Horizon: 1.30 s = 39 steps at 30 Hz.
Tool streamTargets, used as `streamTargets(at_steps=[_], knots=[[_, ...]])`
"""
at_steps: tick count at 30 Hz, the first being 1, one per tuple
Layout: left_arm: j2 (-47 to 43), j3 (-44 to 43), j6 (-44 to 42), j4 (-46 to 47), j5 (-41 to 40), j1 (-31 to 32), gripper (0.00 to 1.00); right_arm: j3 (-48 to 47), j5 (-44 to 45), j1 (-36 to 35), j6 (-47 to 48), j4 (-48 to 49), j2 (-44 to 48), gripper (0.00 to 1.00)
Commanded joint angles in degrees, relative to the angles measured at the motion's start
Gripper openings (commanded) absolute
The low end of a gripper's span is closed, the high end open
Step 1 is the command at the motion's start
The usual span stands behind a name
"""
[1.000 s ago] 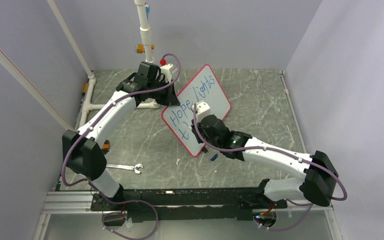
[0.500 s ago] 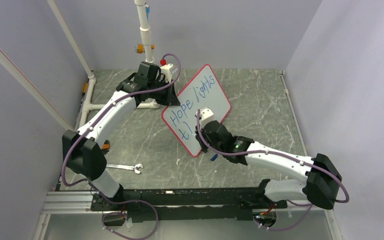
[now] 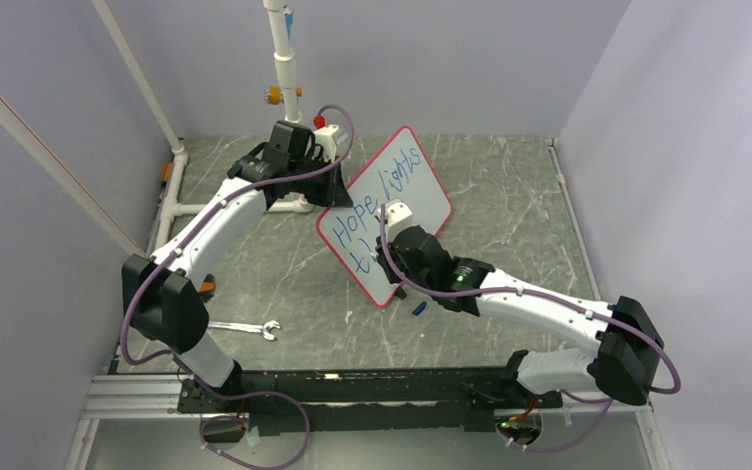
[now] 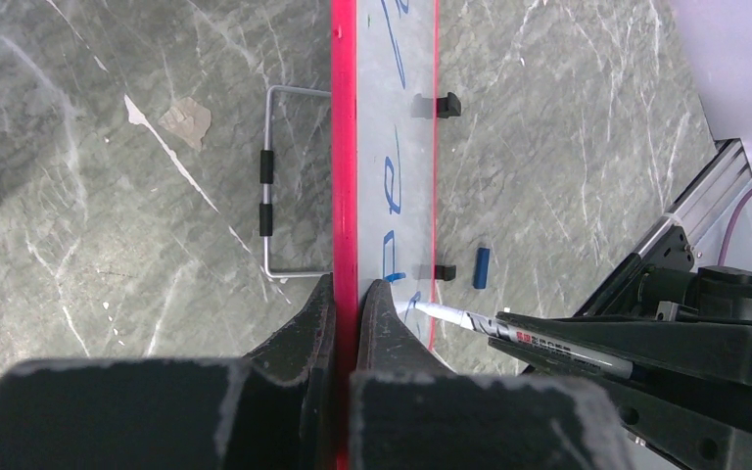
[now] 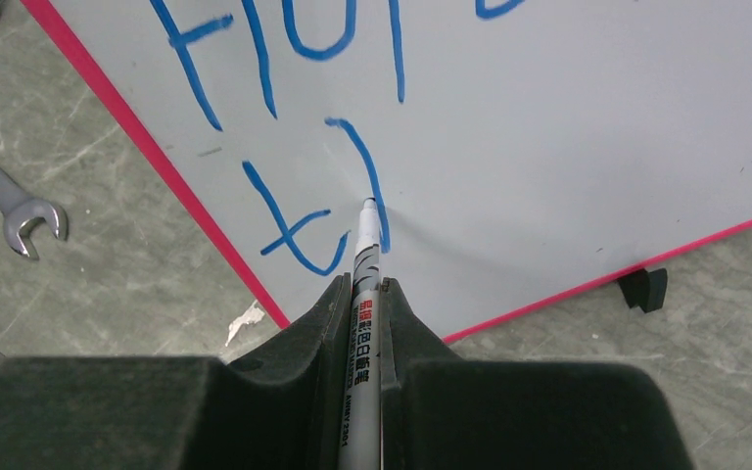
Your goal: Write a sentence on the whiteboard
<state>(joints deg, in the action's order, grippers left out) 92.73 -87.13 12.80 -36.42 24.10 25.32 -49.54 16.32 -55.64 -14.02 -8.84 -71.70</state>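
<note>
- I see my left hand (image 4: 346,294) clamped on the board's (image 3: 426,191) red edge; the board stands tilted on the counter (image 3: 509,186).
- My right hand (image 5: 364,292) pinches a marker (image 5: 366,245), its tip touching the second line of the writing (image 5: 294,232).

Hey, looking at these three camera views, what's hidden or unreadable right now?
Top external: the right arm covers the tip of the marker and the end of the second line on the whiteboard.
Left wrist: the board is edge-on in the left claw, so the sentence is unreadable.
Right wrist: the upper edge cuts off the first line; the left edge cuts the wrench.
</note>
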Motion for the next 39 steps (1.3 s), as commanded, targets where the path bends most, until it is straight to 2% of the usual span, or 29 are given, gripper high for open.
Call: streamTargets(at_steps=[1,14,30,39], knots=[[1.23,1.18,-8.85,-4.37,-11.8,0.03,0.0,-4.2,0.35,0.33,1.55,2.97,-1.68,0.0],[1.41,1.02,-8.93,-4.36,-11.7,0.04,0.0,-4.99,0.63,2.32,2.51,3.35,-3.31,0.0],[1.8,0.65,-9.09,-4.53,-11.95,0.08,0.0,3.45,-2.52,2.53,-0.62,4.02,-0.48,0.0],[1.85,0.74,-9.16,-4.66,-12.14,0.03,0.0,4.16,-1.23,2.5,-0.54,2.95,1.16,0.0]])
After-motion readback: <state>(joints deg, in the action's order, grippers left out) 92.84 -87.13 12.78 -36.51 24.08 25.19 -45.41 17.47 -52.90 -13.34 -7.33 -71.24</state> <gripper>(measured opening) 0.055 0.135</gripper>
